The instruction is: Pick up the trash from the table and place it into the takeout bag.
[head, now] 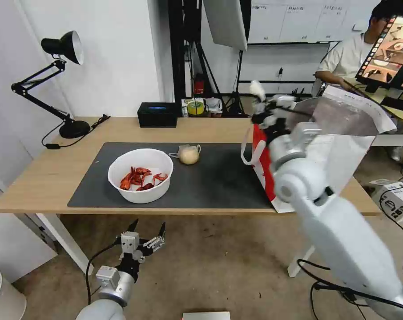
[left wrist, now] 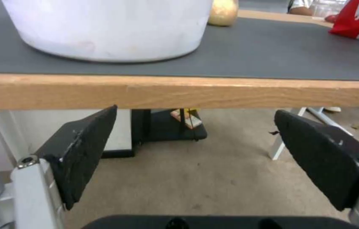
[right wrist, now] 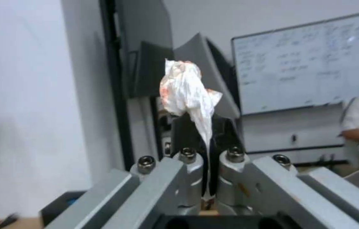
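Right gripper (head: 263,103) raised above the table's (head: 41,186) right end, just beside the open mouth of the takeout bag (head: 326,138). Its fingers are pressed together on a crumpled white tissue (right wrist: 186,90) — stained with reddish spots, the bulk of it standing clear past the fingertips, a thin tail pinched between the pads. In the head view the tissue (head: 256,88) sits at the gripper's far tip, above the bag's near-left corner.

Takeout bag stands at the right end of the table, red-and-white side facing the mat, silver lining showing, white strap handle hanging over the left side. Part of it is hidden behind the right arm.

Dark grey mat (head: 219,182) covers the table's middle. White round bowl (head: 140,175) with red crayfish shells sits on the mat toward its front-left area, close to the table's front edge. Small knotted clear bag with beige lump (head: 188,154) lies on the mat near its back edge, behind and right of the bowl, apart from it.

Left gripper (head: 146,231) hangs below the table's front edge, in front of the bowl — fingers spread wide, holding nothing. From the left wrist, the bowl (left wrist: 111,28) sits just above the edge.

Black rectangular box (head: 157,114) at the back edge; desk lamp (head: 61,80) at the back-left corner.
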Available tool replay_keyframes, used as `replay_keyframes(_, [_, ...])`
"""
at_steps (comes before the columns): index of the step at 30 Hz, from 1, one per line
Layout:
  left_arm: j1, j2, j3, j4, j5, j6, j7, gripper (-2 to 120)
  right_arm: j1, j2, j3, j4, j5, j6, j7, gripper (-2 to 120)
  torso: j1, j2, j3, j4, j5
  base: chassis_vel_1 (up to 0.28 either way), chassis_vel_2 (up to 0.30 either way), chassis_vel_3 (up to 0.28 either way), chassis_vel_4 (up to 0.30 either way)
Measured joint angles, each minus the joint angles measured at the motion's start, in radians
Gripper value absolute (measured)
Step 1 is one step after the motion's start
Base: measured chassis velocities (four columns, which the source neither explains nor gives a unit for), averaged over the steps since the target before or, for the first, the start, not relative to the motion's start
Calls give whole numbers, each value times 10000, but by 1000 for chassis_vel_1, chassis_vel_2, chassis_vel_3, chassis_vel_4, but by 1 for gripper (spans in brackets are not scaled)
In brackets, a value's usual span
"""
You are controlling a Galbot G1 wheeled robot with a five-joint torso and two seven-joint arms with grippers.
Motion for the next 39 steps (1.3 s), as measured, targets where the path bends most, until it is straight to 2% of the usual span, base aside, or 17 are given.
replay_keyframes(9, [0,-13,101,-55,-7,32,-18,100,-772,-646,715,42,32,80,421,0,0,0,0,0,0,0,0,0,0])
replay_keyframes(16, [-4,-46,53,-91,-13,35,-30,100,-1116,-632,923,-39,114,18,621,1,0,0,0,1,-1,0,0,0,0])
replay_keyframes(20, [109,-102,12,-197,-12,36,-33,100,-1266,-621,1068,-48,124,-217,826,18,0,0,0,1,-2,0,0,0,0])
replay_keyframes(22, [150,-121,4,-222,-3,36,-32,100,-1299,-620,1095,-36,129,-264,857,21,0,0,0,1,-1,0,0,0,0])
replay_keyframes(24, [220,-172,-24,-285,3,36,-35,100,-1346,-619,1135,-18,133,-345,886,31,0,0,0,1,-3,0,0,0,0])
replay_keyframes(25, [220,-172,-24,-285,3,36,-35,100,-1346,-619,1135,-18,133,-345,886,31,0,0,0,1,-3,0,0,0,0])
replay_keyframes(28, [327,-174,-128,-408,-2,36,-38,100,-1372,-604,1153,-14,133,-441,907,47,0,0,0,1,-2,0,0,0,0])
replay_keyframes(32, [365,-172,-194,-445,-2,36,-43,100,-1380,-601,1155,13,134,-489,907,55,0,0,0,1,-2,0,0,0,0])
replay_keyframes(35, [404,-204,-216,-492,2,36,-45,100,-1388,-639,1167,57,163,-525,887,72,0,0,0,2,-2,0,0,0,0])
replay_keyframes(36, [404,-204,-216,-492,2,36,-45,100,-1388,-639,1167,57,163,-525,887,72,0,0,0,2,-2,0,0,0,0])
replay_keyframes(39, [391,-226,-206,-496,18,36,-46,100,-1449,-714,1212,178,246,-560,813,86,0,0,1,1,-2,0,0,0,0])
